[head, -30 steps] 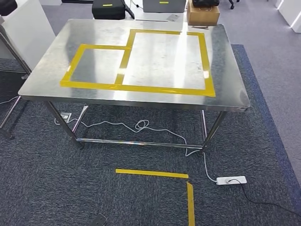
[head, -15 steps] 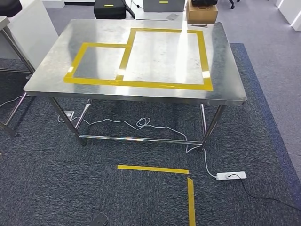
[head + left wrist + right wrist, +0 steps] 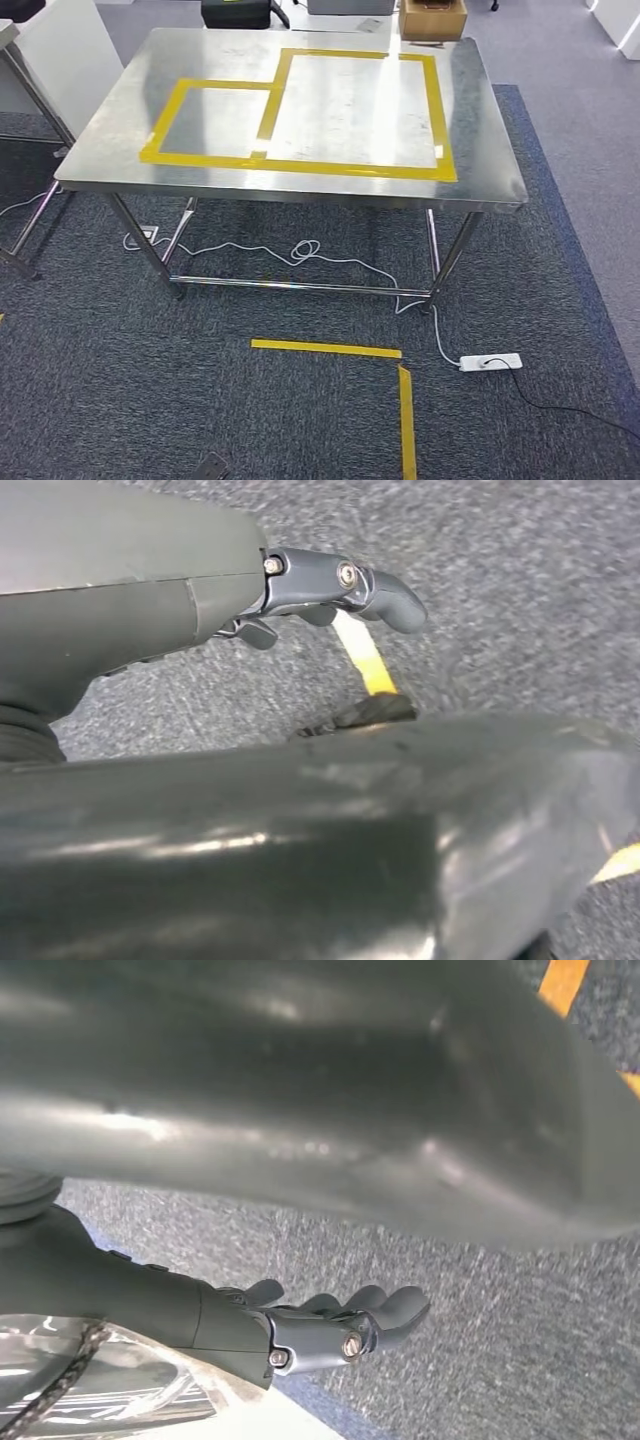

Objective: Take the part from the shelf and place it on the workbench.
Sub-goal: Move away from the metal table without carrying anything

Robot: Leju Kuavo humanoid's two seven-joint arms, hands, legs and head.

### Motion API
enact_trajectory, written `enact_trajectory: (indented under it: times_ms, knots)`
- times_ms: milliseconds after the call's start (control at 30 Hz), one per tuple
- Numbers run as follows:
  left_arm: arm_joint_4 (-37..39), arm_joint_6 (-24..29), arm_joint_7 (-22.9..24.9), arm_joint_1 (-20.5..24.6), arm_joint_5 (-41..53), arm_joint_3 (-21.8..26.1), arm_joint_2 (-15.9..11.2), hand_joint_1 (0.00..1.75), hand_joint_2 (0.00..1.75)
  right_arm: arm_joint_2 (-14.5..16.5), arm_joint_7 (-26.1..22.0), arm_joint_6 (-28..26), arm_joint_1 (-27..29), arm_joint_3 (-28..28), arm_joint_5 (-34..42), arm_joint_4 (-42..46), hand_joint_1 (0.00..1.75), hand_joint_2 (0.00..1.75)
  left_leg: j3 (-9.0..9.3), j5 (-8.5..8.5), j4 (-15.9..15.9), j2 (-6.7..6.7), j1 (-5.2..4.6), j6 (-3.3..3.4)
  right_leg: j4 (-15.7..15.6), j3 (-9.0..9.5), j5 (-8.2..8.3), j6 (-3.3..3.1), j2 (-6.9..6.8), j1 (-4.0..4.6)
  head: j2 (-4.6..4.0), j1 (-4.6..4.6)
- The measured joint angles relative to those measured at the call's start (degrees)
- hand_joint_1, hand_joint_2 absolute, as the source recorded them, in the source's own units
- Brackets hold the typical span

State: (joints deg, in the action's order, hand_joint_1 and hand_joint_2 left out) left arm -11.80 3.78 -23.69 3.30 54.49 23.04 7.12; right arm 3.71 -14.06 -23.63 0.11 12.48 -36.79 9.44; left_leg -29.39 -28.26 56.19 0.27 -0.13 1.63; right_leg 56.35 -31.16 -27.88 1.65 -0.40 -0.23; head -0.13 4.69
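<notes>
Steel workbench stands ahead of the robot on dark grey carpet. Yellow tape marks two adjoining rectangles on its top, a small one on the left and a bigger one on the right. Floor tape makes a yellow corner on the carpet short of the bench. White cable runs under the bench to a power strip near the right front leg. Cardboard box and black case sit on the floor past the far edge.

Left hand hangs over the carpet with the thumb out straight, the other fingers loosely bent behind it, and nothing in the grasp.

Right hand also hangs low, thumb and fingers stretched out close together. A glossy clear-looking thing with a dark braided cord across it lies right against the base of that hand. I can't tell whether the hand has hold of it or whether it is the part.

Part location: cannot tell from these views.
</notes>
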Motion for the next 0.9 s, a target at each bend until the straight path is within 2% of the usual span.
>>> enact_trajectory:
  times_ms: [33, 67, 133, 167, 200, 233, 267, 333, 367, 400, 467, 533, 567, 600, 667, 700, 733, 767, 833, 867, 900]
  knots:
    - [0.0, 0.0, 0.0, 0.0, 0.0, 0.0, 0.0, 0.0, 0.0, 0.0, 0.0, 0.0, 0.0, 0.0, 0.0, 0.0, 0.0, 0.0, -0.14, 0.31, -0.2, 0.05, 0.12, 0.36, 1.0, -0.55, -0.92, 0.32, 0.06, -0.04, 0.0, -0.05]
    - [0.0, 0.0, 0.0, 0.0, 0.0, 0.0, 0.0, 0.0, 0.0, 0.0, 0.0, 0.0, 0.0, 0.0, 0.0, 0.0, 0.0, 0.0, -0.32, 0.62, -0.4, 0.12, 0.22, 0.7, 3.3, -1.6, -2.56, 0.6, 0.14, -0.08, 0.0, -0.15]
    - [0.0, 0.0, 0.0, 0.1, 0.0, 0.0, 0.1, 0.0, 0.0, 0.0, 0.0, 0.1, 0.0, 0.0, 0.0, 0.0, 0.0, 0.0, -0.91, 1.06, -0.4, 0.2, 0.11, 1.06, 10.8, -4.74, -6.73, 1.08, 0.21, -0.16, 0.0, -0.3]
    - [0.0, 0.0, 0.0, 0.1, 0.0, 0.0, 0.1, 0.0, 0.0, 0.0, 0.0, 0.1, 0.1, 0.0, 0.0, 0.0, 0.0, 0.0, -1.22, 1.25, -0.4, 0.24, 0.04, 1.11, 14.4, -6.1, -8.16, 1.24, 0.22, -0.2, 0.0, -0.31]
    - [0.0, 0.0, 0.0, 0.0, 0.0, 0.0, 0.1, 0.0, 0.0, -0.1, 0.0, 0.1, 0.1, 0.0, 0.0, 0.0, 0.0, 0.0, -1.49, 1.43, -0.3, 0.26, -0.01, 1.12, 16.2, -6.62, -8.58, 1.34, 0.21, -0.24, 0.0, -0.3]
    - [0.0, 0.0, 0.0, 0.0, 0.0, 0.0, 0.1, 0.0, 0.0, -0.1, 0.0, 0.1, 0.2, 0.0, 0.0, 0.0, 0.0, 0.0, -1.71, 1.58, -0.2, 0.27, -0.04, 1.07, 15.8, -6.05, -7.91, 1.36, 0.21, -0.28, 0.0, -0.3]
    - [0.0, 0.0, 0.0, 0.0, 0.0, 0.0, 0.1, 0.0, 0.0, -0.1, 0.0, 0.2, 0.2, 0.0, 0.0, 0.0, 0.0, 0.0, -1.89, 1.7, -0.1, 0.27, -0.05, 0.99, 12.9, -4.27, -6.29, 1.32, 0.21, -0.32, 0.0, -0.3]
    - [0.0, 0.0, 0.0, 0.0, 0.0, 0.0, 0.1, 0.0, 0.0, -0.1, 0.0, 0.2, 0.1, 0.0, 0.0, 0.0, 0.0, 0.0, -2.2, 1.82, 0.3, 0.25, -0.17, 0.74, 4.5, 0.5, -3.08, 1.1, 0.21, -0.32, 0.0, -0.32]
    - [0.0, 0.0, 0.0, 0.1, 0.0, 0.0, 0.1, 0.0, 0.0, -0.1, 0.0, 0.2, 0.0, 0.0, 0.0, 0.0, 0.0, 0.0, -2.41, 1.9, 0.5, 0.25, -0.29, 0.52, 1.4, 2.24, -2.27, 0.9, 0.23, -0.3, 0.0, -0.3]
    - [0.0, 0.0, 0.0, 0.1, 0.0, 0.0, 0.1, 0.0, 0.0, -0.1, 0.0, 0.2, -0.1, 0.0, -0.1, 0.0, 0.0, 0.0, -2.65, 2.0, 0.7, 0.25, -0.4, 0.26, -0.1, 3.02, -2.08, 0.67, 0.26, -0.26, 0.0, -0.28]
    - [0.0, 0.0, 0.0, 0.1, 0.0, 0.0, 0.1, 0.0, 0.0, -0.1, 0.0, 0.2, 0.0, 0.0, -0.2, 0.0, 0.0, 0.0, -3.05, 2.41, 0.9, 0.23, -0.49, -0.39, -0.4, 2.97, -1.97, 0.03, 0.3, -0.23, 0.0, -0.25]
    - [0.0, 0.0, 0.0, 0.1, 0.0, 0.0, 0.0, 0.0, 0.0, -0.1, 0.0, 0.3, 0.1, 0.0, -0.3, 0.0, 0.0, 0.0, -3.56, 1.48, 1.9, 0.09, -0.39, -1.12, -0.6, 2.68, -1.38, -0.86, 0.18, -0.39, 0.0, -0.19]
    - [0.0, 0.0, 0.0, 0.1, 0.0, 0.0, 0.0, 0.0, 0.0, -0.1, 0.0, 0.3, 0.1, 0.0, -0.3, 0.0, 0.0, 0.0, -4.29, -0.04, 3.7, 0.03, -0.32, -1.46, -0.7, 2.48, -1.07, -1.3, 0.11, -0.5, 0.0, -0.09]
    - [0.0, 0.0, 0.0, 0.1, 0.0, 0.0, 0.0, 0.0, 0.0, -0.1, 0.0, 0.3, 0.0, 0.0, -0.3, 0.0, 0.0, 0.0, -5.48, -2.25, 6.8, -0.03, -0.18, -1.79, -0.7, 2.23, -0.82, -1.58, 0.04, -0.52, 0.0, 0.01]
    - [0.0, 0.0, 0.0, 0.0, 0.0, 0.0, 0.0, 0.0, 0.0, -0.1, 0.0, 0.3, 0.0, 0.0, -0.3, 0.0, 0.0, 0.0, -8.25, -6.37, 14.7, -0.03, 0.01, -2.23, -0.6, 1.54, -0.43, -1.79, 0.0, -0.45, 0.0, 0.1]
    - [0.0, 0.0, 0.0, 0.0, 0.0, 0.0, 0.0, 0.0, 0.0, -0.1, 0.0, 0.3, 0.1, 0.0, -0.3, 0.0, 0.0, 0.0, -8.87, -7.24, 17.1, -0.03, 0.07, -2.31, -0.5, 1.18, -0.24, -1.79, -0.01, -0.41, 0.0, 0.11]
    - [0.0, 0.0, 0.0, 0.0, 0.0, 0.0, 0.0, 0.0, 0.0, -0.1, 0.0, 0.3, 0.1, 0.0, -0.3, 0.0, 0.0, 0.0, -8.42, -6.89, 17.2, -0.03, 0.1, -2.3, -0.4, 0.87, -0.09, -1.74, 0.0, -0.4, 0.0, 0.11]
    - [0.0, 0.0, 0.0, 0.0, 0.0, 0.0, 0.0, 0.0, 0.0, -0.1, 0.0, 0.3, 0.1, 0.0, -0.4, 0.0, 0.0, 0.0, -6.89, -5.53, 15.0, -0.03, 0.11, -2.18, -0.2, 0.64, 0.02, -1.69, 0.02, -0.4, 0.0, 0.12]
    - [0.0, 0.0, 0.0, 0.0, 0.0, 0.0, 0.0, 0.0, 0.0, -0.1, 0.0, 0.3, 0.0, 0.0, -0.4, 0.0, 0.0, 0.0, -2.21, -2.05, 6.9, -0.05, 0.02, -1.63, 0.0, 0.4, 0.2, -1.47, 0.07, -0.33, 0.0, 0.11]
    - [0.0, 0.0, 0.0, 0.1, 0.0, 0.1, -0.1, 0.0, 0.0, -0.1, 0.0, 0.3, 0.0, 0.0, -0.4, 0.0, 0.0, 0.0, -0.47, -1.05, 3.5, -0.07, -0.07, -1.31, 0.1, 0.24, 0.3, -1.27, 0.08, -0.23, 0.0, 0.11]
    - [0.0, 0.0, 0.0, 0.2, 0.0, 0.1, -0.1, 0.0, 0.0, -0.1, 0.0, 0.3, 0.0, 0.0, -0.5, 0.0, 0.0, 0.0, 0.43, -0.65, 1.4, -0.08, -0.17, -1.02, 0.2, 0.02, 0.45, -0.99, 0.06, -0.15, 0.0, 0.08]
